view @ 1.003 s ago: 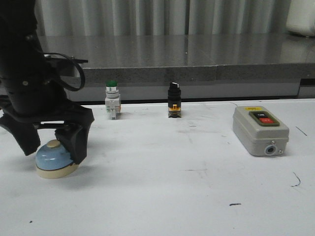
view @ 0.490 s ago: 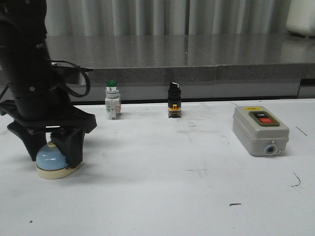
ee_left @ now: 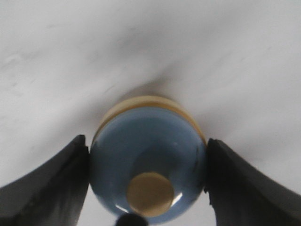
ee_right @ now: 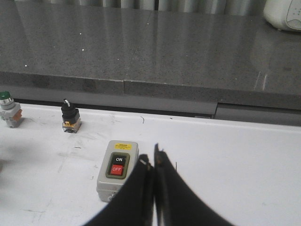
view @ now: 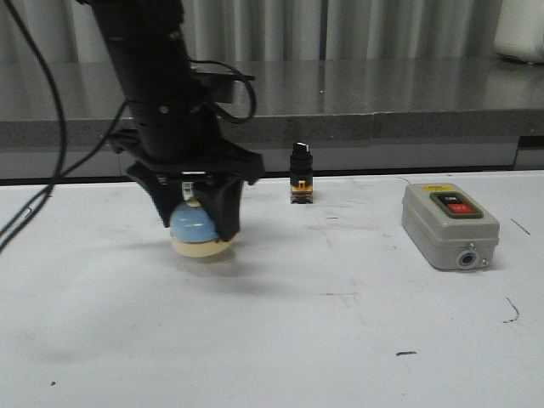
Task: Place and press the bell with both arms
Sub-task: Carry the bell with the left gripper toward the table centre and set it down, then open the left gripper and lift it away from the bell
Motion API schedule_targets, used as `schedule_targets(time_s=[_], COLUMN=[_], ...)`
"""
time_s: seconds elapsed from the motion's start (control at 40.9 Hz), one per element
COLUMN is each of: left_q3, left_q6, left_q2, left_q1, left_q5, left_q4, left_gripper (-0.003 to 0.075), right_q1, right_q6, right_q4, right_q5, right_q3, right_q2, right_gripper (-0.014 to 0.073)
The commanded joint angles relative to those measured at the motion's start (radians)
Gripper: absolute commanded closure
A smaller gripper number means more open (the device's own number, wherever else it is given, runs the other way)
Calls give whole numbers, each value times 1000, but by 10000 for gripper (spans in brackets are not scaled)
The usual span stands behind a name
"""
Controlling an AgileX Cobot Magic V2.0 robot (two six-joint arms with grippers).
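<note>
The light-blue bell [view: 195, 228] with its cream base sits between the fingers of my left gripper [view: 197, 223], left of the table's middle, at or just above the white surface, with a faint shadow under it. In the left wrist view the bell [ee_left: 141, 136] fills the gap and both dark fingers [ee_left: 66, 174] press its sides; the cream button [ee_left: 150, 194] faces the camera. My right gripper [ee_right: 153, 162] shows only in the right wrist view, shut and empty, above the table beside the grey switch box [ee_right: 115, 172].
The grey switch box [view: 449, 225] with red and black buttons stands at the right. A black selector switch [view: 300, 172] stands at the back middle. A green-capped push-button [ee_right: 7, 108] stands left of it, hidden behind my left arm in the front view. A grey ledge [view: 382, 127] runs behind the table.
My left gripper closed on the bell at the far left and carried it right, toward the table's middle. The other objects have not moved.
</note>
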Motion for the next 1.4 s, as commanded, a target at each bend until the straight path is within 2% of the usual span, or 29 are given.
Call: schedule_targets(time_s=[0.0, 0.269, 0.392, 0.636, 0.71, 1.028, 1.077, 1.15, 1.273, 1.346, 1.371], left_q3=[-89, -194, -202, -213, -229, -255, -255, -255, -253, -249, -247], left_q6=[-6, -6, 0, -6, -6, 0, 0, 0, 0, 0, 0], left_q2=[-3, 77, 85, 85, 85, -6, -30, -61, -103, -125, -134], left_q1=[-36, -48, -48, -52, -57, -43, -28, -1, 58, 99, 111], left_q5=[-10, 45, 91, 86, 86, 141, 147, 168, 210, 239, 241], left_q4=[-10, -2, 0, 0, -15, 40, 49, 49, 49, 49, 49], left_gripper=[502, 464, 378, 195, 161, 159, 196, 302, 577, 708, 731], right_q1=[-5, -5, -5, -5, -5, -5, -5, -5, -5, -5, -5], right_q6=[1, 1, 1, 1, 1, 1, 1, 1, 1, 1, 1], right_q4=[-1, -1, -1, -1, -1, -1, -1, -1, -1, -1, -1], right_q5=[-89, -89, -89, -89, -89, -89, -90, -92, -99, -102, -103], right_q3=[-36, -36, -36, -36, -36, -36, -36, -36, -36, -36, -36], right_q2=[14, 14, 14, 14, 14, 14, 14, 14, 14, 14, 14], right_gripper=[590, 590, 590, 590, 590, 590, 590, 590, 590, 590, 590])
